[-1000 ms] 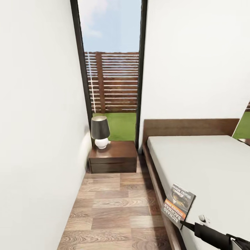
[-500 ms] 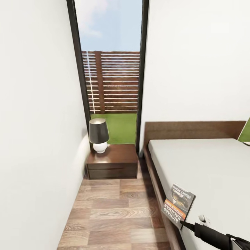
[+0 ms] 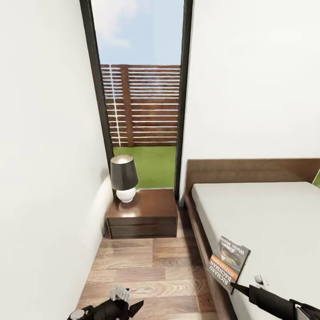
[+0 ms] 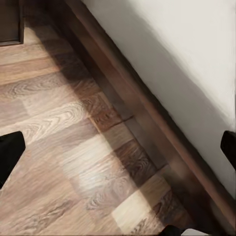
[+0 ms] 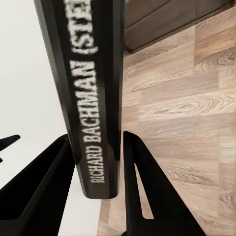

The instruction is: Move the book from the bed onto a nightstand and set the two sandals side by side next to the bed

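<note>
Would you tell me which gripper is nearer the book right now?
Right. The right gripper is clamped on the book; the left gripper hangs over the floor, apart.

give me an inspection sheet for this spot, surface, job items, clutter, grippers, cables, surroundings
Surface: wood-plank floor between wall and bed; nightstand ahead.
Job's things: book held up over the bed's edge, spine between the fingers in the right wrist view. Sandals: nothing seen.
Clutter: lamp on the nightstand's left part.
Grippers: right gripper shut on the book; left gripper low over the floor, fingers apart.
Cables: nothing seen.
Surroundings: white walls, tall window, fence and grass outside.
</note>
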Tool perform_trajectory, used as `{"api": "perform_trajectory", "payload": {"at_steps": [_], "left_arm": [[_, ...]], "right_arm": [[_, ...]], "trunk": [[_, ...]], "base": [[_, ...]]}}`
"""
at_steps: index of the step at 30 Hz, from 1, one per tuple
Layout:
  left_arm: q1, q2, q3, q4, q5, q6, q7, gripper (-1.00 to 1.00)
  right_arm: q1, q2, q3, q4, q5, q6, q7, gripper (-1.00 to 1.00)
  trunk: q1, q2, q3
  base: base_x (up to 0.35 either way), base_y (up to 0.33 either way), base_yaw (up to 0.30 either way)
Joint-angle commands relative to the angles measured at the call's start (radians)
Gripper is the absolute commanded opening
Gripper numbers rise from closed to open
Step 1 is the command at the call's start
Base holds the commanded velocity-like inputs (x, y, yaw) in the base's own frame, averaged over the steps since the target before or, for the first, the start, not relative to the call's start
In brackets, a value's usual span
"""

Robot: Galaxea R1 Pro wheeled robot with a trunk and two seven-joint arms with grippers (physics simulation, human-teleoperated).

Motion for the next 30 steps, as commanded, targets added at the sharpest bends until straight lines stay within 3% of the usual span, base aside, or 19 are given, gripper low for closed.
{"api": "perform_trajectory", "payload": {"at_steps": [1,2,5,7,9,11,14,30], "left_arm": [[-0.004,0.012,-0.007,-0.033,0.005,-0.002,-0.02,1.0],[-0.005,0.023,-0.007,-0.057,0.006,0.001,-0.048,1.0],[-0.007,0.064,-0.005,-0.117,0.012,0.013,-0.22,1.0],[-0.008,0.088,0.011,-0.13,0.029,0.056,-0.344,1.0],[-0.008,0.1,0.041,-0.133,0.041,0.077,-0.394,1.0],[-0.008,0.104,0.087,-0.134,0.047,0.086,-0.411,1.0],[-0.008,0.107,0.116,-0.134,0.049,0.09,-0.417,1.0],[-0.008,0.102,0.12,-0.129,0.047,0.09,-0.415,1.0]], "right_arm": [[-0.001,-0.001,0.003,-0.001,-0.012,0.01,0.002,-1.0],[-0.001,-0.001,0.003,-0.001,-0.012,0.01,0.002,-1.0],[-0.001,-0.001,0.003,-0.001,-0.012,0.01,0.002,-1.0],[-0.001,-0.001,0.003,-0.001,-0.012,0.01,0.002,-1.0],[-0.001,-0.001,0.003,-0.001,-0.012,0.01,0.002,-1.0],[-0.001,-0.001,0.003,-0.001,-0.012,0.01,0.001,-1.0],[-0.001,-0.001,0.003,-0.001,-0.012,0.01,0.001,-1.0],[-0.001,-0.001,0.003,0.0,-0.012,0.01,0.001,-1.0]], "trunk": [[0.001,-0.001,-0.001],[0.001,-0.001,-0.001],[0.001,-0.001,-0.001],[0.001,-0.001,-0.001],[0.001,-0.001,-0.001],[0.001,-0.001,-0.001],[0.001,-0.001,-0.001],[0.001,-0.001,-0.001]], "base": [[0.321,0.0,0.0],[0.317,0.0,0.0],[0.313,0.0,0.0],[0.313,0.0,0.0],[0.296,0.0,0.0],[0.275,0.0,0.0],[0.22,0.0,0.0],[0.123,0.0,0.0]]}}
